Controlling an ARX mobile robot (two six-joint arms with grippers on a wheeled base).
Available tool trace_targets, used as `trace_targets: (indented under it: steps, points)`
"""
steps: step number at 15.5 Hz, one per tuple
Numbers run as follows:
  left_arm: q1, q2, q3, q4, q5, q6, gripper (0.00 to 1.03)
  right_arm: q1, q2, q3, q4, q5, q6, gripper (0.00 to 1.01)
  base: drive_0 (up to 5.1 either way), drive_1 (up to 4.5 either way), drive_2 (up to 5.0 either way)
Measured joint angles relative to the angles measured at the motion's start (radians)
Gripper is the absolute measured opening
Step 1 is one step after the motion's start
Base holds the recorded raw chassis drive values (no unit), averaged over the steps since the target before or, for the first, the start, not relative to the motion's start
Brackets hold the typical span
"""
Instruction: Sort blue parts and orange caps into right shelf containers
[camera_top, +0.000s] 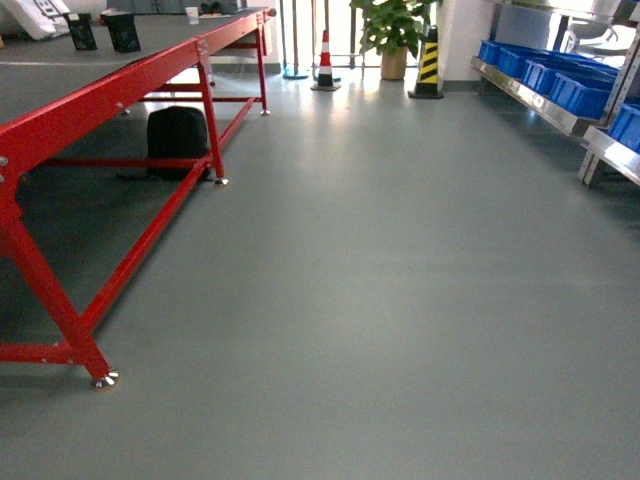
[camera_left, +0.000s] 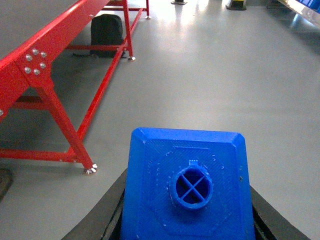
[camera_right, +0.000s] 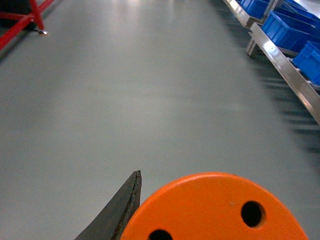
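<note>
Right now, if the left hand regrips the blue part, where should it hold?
Probably the blue part's two flat side walls, closing in from left and right, where the left hand's dark fingers flank it; the top is recessed, with a round, cross-barred hole in its middle.

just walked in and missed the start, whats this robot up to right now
It is out on the open grey floor with both arms loaded. The left gripper holds a blue part between its jaws, and the right gripper holds an orange cap. The blue crates on the metal shelf sit ahead to the right, not yet reached. A red-framed table stands to the left.
</note>
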Motion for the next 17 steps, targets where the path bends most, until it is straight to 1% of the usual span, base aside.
trace_targets:
  steps: [2,4,17]
  points:
    - [-0.008,-0.004,0.000,0.002,0.011,0.000,0.44,-0.007,0.000,0.000,-0.002,0.008,0.000,0.43,0.0,0.00,0.0]
    - [-0.003,-0.005,0.000,-0.001,0.003,0.000,0.44,-0.006,0.000,0.000,-0.005,0.004,0.000,0.43,0.3,4.65,-4.0]
    - [0.000,-0.001,-0.001,0.002,0.000,0.000,0.44,-0.005,0.000,0.000,-0.004,0.000,0.000,0.43,0.0,4.26,-4.3]
